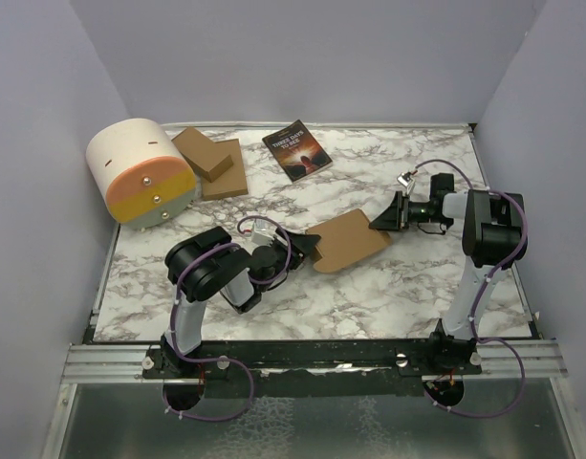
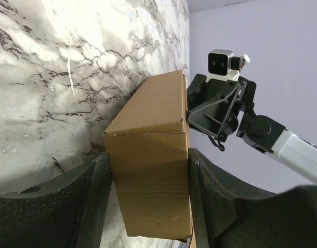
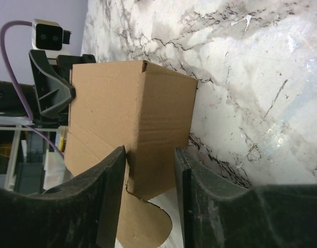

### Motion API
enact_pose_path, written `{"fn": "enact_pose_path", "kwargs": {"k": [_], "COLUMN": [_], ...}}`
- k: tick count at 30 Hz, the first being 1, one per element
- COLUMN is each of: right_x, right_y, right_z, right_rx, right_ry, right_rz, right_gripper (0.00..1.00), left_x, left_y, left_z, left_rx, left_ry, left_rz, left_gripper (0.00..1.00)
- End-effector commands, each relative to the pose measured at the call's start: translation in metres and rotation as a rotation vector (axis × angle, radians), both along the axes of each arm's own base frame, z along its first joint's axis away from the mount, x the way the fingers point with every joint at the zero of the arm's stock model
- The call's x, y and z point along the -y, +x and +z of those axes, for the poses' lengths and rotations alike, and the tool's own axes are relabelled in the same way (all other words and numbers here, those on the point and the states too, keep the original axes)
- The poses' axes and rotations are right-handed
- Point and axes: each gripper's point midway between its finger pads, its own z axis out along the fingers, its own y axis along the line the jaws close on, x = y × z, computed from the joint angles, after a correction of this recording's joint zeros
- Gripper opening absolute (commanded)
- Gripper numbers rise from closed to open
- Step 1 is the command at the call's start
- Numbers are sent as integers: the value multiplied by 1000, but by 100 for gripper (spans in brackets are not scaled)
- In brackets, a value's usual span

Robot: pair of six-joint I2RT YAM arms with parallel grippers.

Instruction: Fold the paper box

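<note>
Top view, box: the paper box (image 1: 348,241) lay in the middle of the marble table (image 1: 388,296), already raised into a carton shape and spanning the gap between my two arms.
Top view, tools: my left gripper (image 1: 307,251) met its near-left end, and my right gripper (image 1: 380,218) met its far-right end.
Left wrist, grip: my left fingers (image 2: 99,196) were clenched on the box's two long sides, and cardboard filled the whole gap.
Left wrist, advice: I judged this hand to be the anchor. It should squeeze only enough to keep the walls square, never enough to bow them.
Right wrist, grip: the box end and a rounded tab (image 3: 148,225) sat between my right fingers (image 3: 210,206). I could not tell whether they pinched it or merely flanked it.
Right wrist, advice: that end looked unfinished. I reckoned the tab should be folded along its crease and pushed toward the left gripper, not sideways.
</note>
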Motion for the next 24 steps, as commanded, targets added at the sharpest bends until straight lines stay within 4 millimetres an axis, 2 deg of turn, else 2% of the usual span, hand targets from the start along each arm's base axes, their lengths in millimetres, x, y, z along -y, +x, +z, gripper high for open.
{"fn": "enact_pose_path", "kwargs": {"k": [1, 6, 10, 13, 15, 17, 19, 21, 24], "right_x": [7, 26, 41, 41, 34, 22, 9, -3, -29], "right_y": [7, 20, 25, 18, 7, -11, -34, -48, -60], "right_z": [10, 40, 69, 100, 120, 136, 146, 153, 142], "right_rx": [71, 213, 392, 589, 768, 993, 1242, 1386, 1536], "right_ry": [-38, -98, -196, -251, -260, -267, -262, -251, -332], "right_rz": [10, -11, -8, 37, 107, 197, 280, 304, 422], "right_gripper": [48, 62, 65, 69, 76, 99, 99, 99, 99], "left_x": [-1, -3, -4, -5, -5, -5, -5, -5, -4], "left_y": [1, 0, 1, 1, 2, 4, 6, 6, 8], "left_z": [13, 17, 20, 24, 27, 31, 37, 39, 39], "left_rx": [39, 34, 22, 9, -1, -9, -14, -27, -59], "left_ry": [-48, -62, -88, -109, -118, -128, -141, -157, -177], "left_rz": [22, 26, 26, 25, 27, 27, 28, 27, 18], "left_gripper": [46, 46, 45, 45, 45, 45, 46, 46, 46]}}
